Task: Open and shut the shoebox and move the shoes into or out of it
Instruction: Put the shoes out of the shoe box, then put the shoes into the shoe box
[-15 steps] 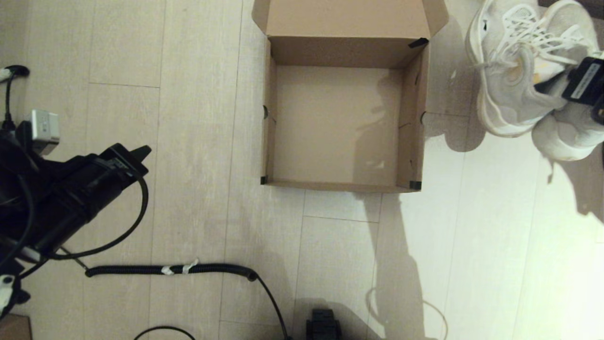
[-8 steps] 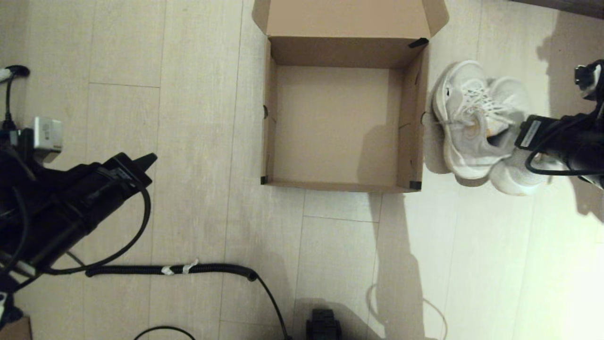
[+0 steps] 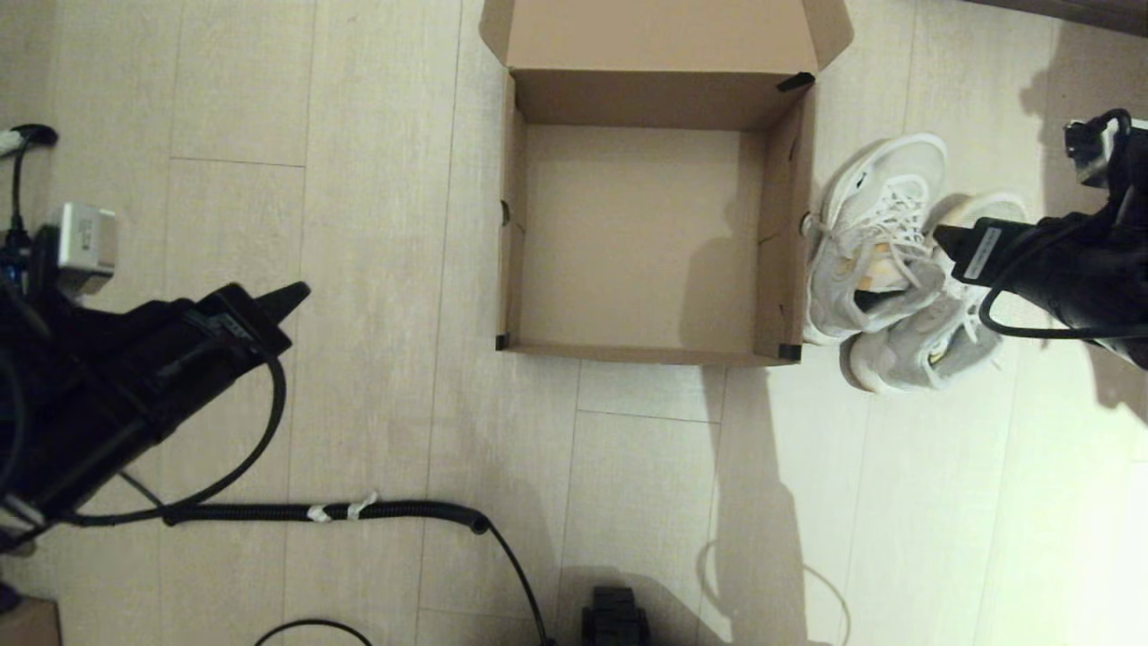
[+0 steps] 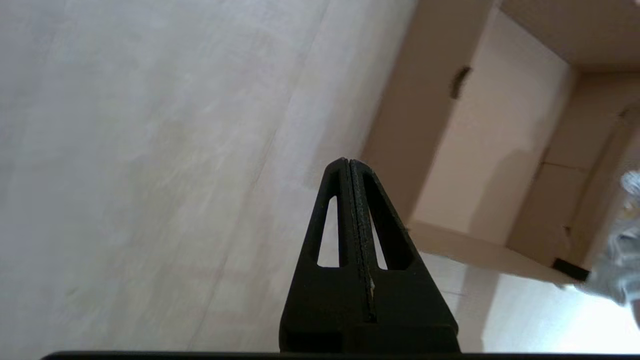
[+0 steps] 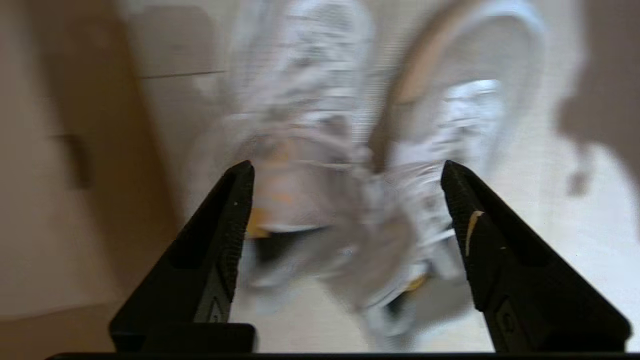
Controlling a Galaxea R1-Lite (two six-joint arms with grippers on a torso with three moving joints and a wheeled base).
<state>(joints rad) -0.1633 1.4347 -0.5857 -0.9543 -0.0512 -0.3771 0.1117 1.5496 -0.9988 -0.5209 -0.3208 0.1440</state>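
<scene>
The brown shoebox point(image 3: 508, 269) stands open and empty on the floor, its lid point(image 3: 659, 31) folded back at the far side. Both white sneakers point(image 3: 874, 256) point(image 3: 933, 350) lie on the floor against the box's right wall, the nearer one tipped on its side. My right gripper point(image 3: 952, 242) hangs just right of them, open point(image 5: 345, 167), with the blurred shoes point(image 5: 300, 100) beyond its spread fingers and nothing clamped. My left gripper point(image 3: 291, 294) is parked well left of the box, shut and empty point(image 4: 347, 162). The left wrist view shows the box's wall point(image 4: 415, 125).
A black coiled cable point(image 3: 359, 511) runs across the floor in front of the box. A small black object point(image 3: 614, 619) sits at the near edge, and a brown cardboard scrap point(image 3: 22, 624) at the near left corner. A white device point(image 3: 85, 242) sits on the left arm.
My right gripper came down and left with both shoes from high at the right, then opened. The shoes now lie together on the floor by the box. The left arm barely moved.
</scene>
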